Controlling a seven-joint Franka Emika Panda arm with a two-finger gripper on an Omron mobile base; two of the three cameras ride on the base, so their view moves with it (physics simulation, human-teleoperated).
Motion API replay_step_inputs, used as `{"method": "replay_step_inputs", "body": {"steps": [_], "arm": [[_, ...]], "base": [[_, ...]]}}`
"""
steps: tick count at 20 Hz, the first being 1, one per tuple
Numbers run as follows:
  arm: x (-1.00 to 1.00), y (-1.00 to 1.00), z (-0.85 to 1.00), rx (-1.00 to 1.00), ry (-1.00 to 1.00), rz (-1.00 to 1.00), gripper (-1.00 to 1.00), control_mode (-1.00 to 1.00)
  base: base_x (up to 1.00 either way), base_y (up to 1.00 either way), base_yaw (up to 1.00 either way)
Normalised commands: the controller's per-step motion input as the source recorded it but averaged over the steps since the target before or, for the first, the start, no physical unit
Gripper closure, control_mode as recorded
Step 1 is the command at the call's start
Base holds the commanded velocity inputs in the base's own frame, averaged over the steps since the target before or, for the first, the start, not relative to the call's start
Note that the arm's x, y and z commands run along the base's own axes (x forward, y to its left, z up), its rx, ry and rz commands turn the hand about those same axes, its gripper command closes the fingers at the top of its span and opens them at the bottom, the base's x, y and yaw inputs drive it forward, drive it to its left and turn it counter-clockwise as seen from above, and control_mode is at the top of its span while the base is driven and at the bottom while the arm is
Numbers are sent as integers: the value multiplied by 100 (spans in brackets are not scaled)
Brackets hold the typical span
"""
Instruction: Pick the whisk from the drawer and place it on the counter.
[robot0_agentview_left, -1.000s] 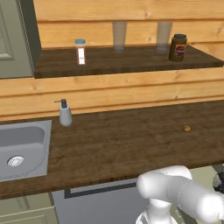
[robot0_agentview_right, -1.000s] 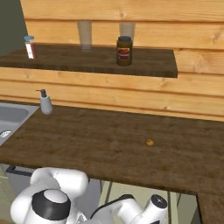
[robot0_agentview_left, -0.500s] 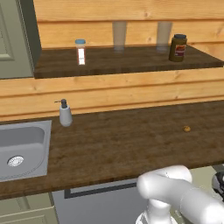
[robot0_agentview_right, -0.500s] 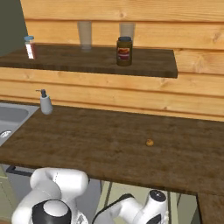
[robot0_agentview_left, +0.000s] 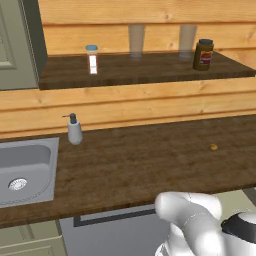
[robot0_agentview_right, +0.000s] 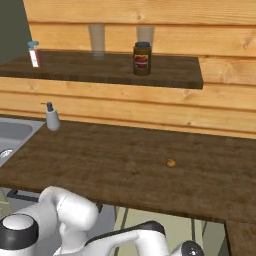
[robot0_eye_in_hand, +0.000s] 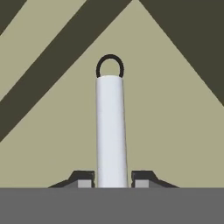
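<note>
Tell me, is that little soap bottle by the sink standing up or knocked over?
Standing upright: the soap dispenser sits on the counter with its pump on top.

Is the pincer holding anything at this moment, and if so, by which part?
Yes: the pincer holds the thin silver whisk by its slim metal handle, one finger at each side; the handle's ring end points away from the hand.

You see the slim pale metal whisk handle (robot0_eye_in_hand: 111, 131) with its dark end loop, lying over the pale sage drawer floor (robot0_eye_in_hand: 175, 118). The long dark-brown wood-grain counter (robot0_agentview_left: 150, 160) runs beside its steel sink.
</note>
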Motion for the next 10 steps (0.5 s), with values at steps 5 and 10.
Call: {"method": "replay_step_inputs", "body": {"steps": [5, 10], "arm": [[37, 51, 100, 1, -20, -2, 100, -100], [90, 88, 100, 0, -11, -7, 100, -100]], "base": [[0, 0, 0], [0, 0, 0]]}}
